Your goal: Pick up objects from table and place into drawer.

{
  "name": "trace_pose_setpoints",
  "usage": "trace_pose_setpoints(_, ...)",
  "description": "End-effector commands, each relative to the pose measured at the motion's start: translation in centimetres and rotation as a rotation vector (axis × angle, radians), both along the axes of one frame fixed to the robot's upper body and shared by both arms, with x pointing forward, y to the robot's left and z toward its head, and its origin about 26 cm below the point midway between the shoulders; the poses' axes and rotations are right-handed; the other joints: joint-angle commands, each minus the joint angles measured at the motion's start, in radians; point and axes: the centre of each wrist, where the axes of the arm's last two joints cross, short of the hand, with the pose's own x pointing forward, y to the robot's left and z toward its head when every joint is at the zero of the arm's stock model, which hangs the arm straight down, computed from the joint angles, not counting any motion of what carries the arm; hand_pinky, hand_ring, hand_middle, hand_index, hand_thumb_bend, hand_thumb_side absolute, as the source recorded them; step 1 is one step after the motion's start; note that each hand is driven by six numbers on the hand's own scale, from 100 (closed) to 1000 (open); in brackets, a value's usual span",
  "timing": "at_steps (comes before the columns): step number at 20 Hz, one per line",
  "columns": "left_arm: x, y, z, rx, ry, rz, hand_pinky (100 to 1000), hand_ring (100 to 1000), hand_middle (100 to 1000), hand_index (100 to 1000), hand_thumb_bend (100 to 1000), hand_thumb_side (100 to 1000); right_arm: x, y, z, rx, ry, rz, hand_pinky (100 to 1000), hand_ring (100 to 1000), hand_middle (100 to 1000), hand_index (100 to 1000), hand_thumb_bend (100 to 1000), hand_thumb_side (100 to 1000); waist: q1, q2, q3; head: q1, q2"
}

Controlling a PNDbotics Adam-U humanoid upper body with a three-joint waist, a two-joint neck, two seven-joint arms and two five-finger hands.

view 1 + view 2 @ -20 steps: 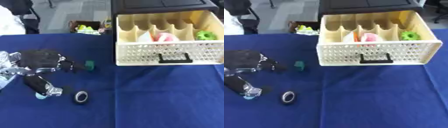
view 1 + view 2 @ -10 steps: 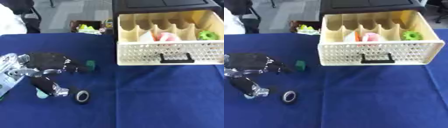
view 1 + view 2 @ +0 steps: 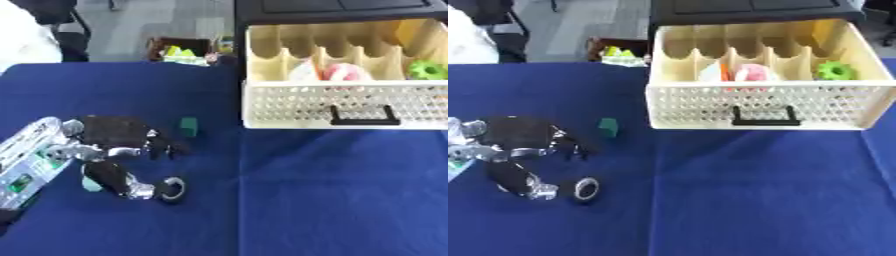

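My left hand (image 3: 114,134) lies low over the blue table (image 3: 306,200) at the left, palm down, open and holding nothing. Its fingers (image 3: 163,147) point right, and its thumb (image 3: 121,181) reaches down to a small black ring (image 3: 172,190) and ends right beside it. A pale teal piece (image 3: 90,185) peeks out from under the thumb. Just right of the fingers stands a small green block (image 3: 188,126), apart from the hand. The cream drawer (image 3: 754,107) stands open at the back right, holding a pink thing (image 3: 752,73) and a green gear-like thing (image 3: 834,71). No right hand shows.
A black cabinet top (image 3: 745,6) sits above the drawer. Beyond the table's far edge a dark box (image 3: 182,50) on the floor holds yellow-green things. Blue cloth stretches in front of the drawer.
My left hand has come down a little, its thumb still beside the black ring. The green block and the drawer stay put.
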Motion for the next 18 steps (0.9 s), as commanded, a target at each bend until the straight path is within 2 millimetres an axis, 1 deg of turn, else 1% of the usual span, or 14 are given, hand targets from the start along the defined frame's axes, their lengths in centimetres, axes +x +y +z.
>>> trace_pose_setpoints(1, 0.00, 0.21, 0.59, 0.159, 0.009, -0.080, 492, 621, 744, 1000, 199, 1000, -0.37, -0.21, 0.66, -0.001, -0.019, -0.001, 741, 565, 415, 690, 100, 982, -0.003, -0.024, 0.000, 0.003, -0.004)
trace_pose_setpoints(2, 0.03, 0.19, 0.52, 0.168, 0.007, -0.080, 491, 621, 744, 1000, 158, 988, -0.37, -0.20, 0.64, -0.001, -0.017, 0.000, 741, 565, 414, 690, 100, 983, -0.003, -0.024, 0.000, 0.002, -0.004)
trace_pose_setpoints(3, 0.05, 0.17, 0.46, 0.173, 0.005, -0.080, 490, 620, 741, 1000, 100, 838, -0.36, -0.20, 0.61, 0.000, -0.015, 0.001, 742, 565, 413, 689, 100, 987, -0.003, -0.023, -0.001, 0.002, -0.004)
trace_pose_setpoints(5, 0.11, 0.10, 0.30, 0.181, 0.000, -0.077, 493, 621, 737, 1000, 100, 736, -0.35, -0.20, 0.56, 0.003, -0.011, 0.002, 743, 564, 413, 687, 100, 990, -0.003, -0.022, -0.001, 0.002, -0.004)
trace_pose_setpoints(6, 0.14, 0.06, 0.22, 0.190, -0.005, -0.076, 495, 624, 739, 1000, 100, 754, -0.35, -0.21, 0.54, 0.003, -0.010, 0.002, 743, 564, 412, 687, 100, 991, -0.002, -0.022, -0.001, 0.002, -0.004)
trace_pose_setpoints(7, 0.17, 0.00, 0.20, 0.198, -0.012, -0.076, 497, 628, 742, 1000, 104, 737, -0.35, -0.21, 0.53, 0.003, -0.008, 0.003, 743, 564, 412, 686, 100, 992, -0.003, -0.022, -0.001, 0.003, -0.004)
trace_pose_setpoints(8, 0.15, -0.05, 0.28, 0.204, -0.026, -0.078, 500, 631, 743, 1000, 111, 743, -0.35, -0.22, 0.51, 0.003, -0.007, 0.003, 743, 564, 411, 685, 100, 994, -0.003, -0.022, 0.000, 0.003, -0.004)
trace_pose_setpoints(10, 0.17, -0.06, 0.34, 0.215, -0.049, -0.082, 511, 644, 756, 1000, 147, 776, -0.34, -0.22, 0.46, 0.003, -0.004, 0.004, 744, 563, 410, 683, 100, 998, -0.003, -0.021, 0.001, 0.004, -0.006)
trace_pose_setpoints(11, 0.21, -0.04, 0.34, 0.222, -0.059, -0.084, 514, 651, 763, 1000, 175, 799, -0.34, -0.21, 0.44, 0.003, -0.002, 0.005, 744, 563, 409, 682, 100, 999, -0.003, -0.021, 0.001, 0.004, -0.007)
trace_pose_setpoints(12, 0.26, -0.02, 0.34, 0.230, -0.069, -0.084, 517, 654, 767, 1000, 184, 819, -0.33, -0.20, 0.42, 0.003, 0.000, 0.006, 744, 562, 409, 682, 100, 999, -0.003, -0.021, 0.001, 0.005, -0.007)
trace_pose_setpoints(13, 0.34, 0.02, 0.24, 0.239, -0.075, -0.084, 522, 663, 779, 1000, 207, 870, -0.33, -0.19, 0.41, 0.004, 0.001, 0.007, 744, 562, 409, 682, 100, 999, -0.002, -0.021, 0.000, 0.005, -0.008)
trace_pose_setpoints(14, 0.41, 0.07, 0.08, 0.251, -0.078, -0.084, 527, 670, 784, 1000, 243, 946, -0.32, -0.18, 0.40, 0.005, 0.002, 0.008, 744, 562, 408, 681, 100, 999, -0.002, -0.022, 0.000, 0.005, -0.008)
trace_pose_setpoints(15, 0.46, 0.10, -0.07, 0.261, -0.080, -0.087, 529, 672, 785, 1000, 267, 996, -0.32, -0.17, 0.39, 0.005, 0.003, 0.010, 744, 561, 408, 679, 100, 1000, -0.002, -0.022, 0.000, 0.005, -0.008)
trace_pose_setpoints(18, 0.57, 0.06, -0.30, 0.277, -0.089, -0.101, 535, 671, 766, 1000, 364, 1000, -0.30, -0.14, 0.31, 0.007, 0.009, 0.013, 746, 561, 406, 676, 100, 1000, -0.001, -0.021, 0.001, 0.006, -0.009)
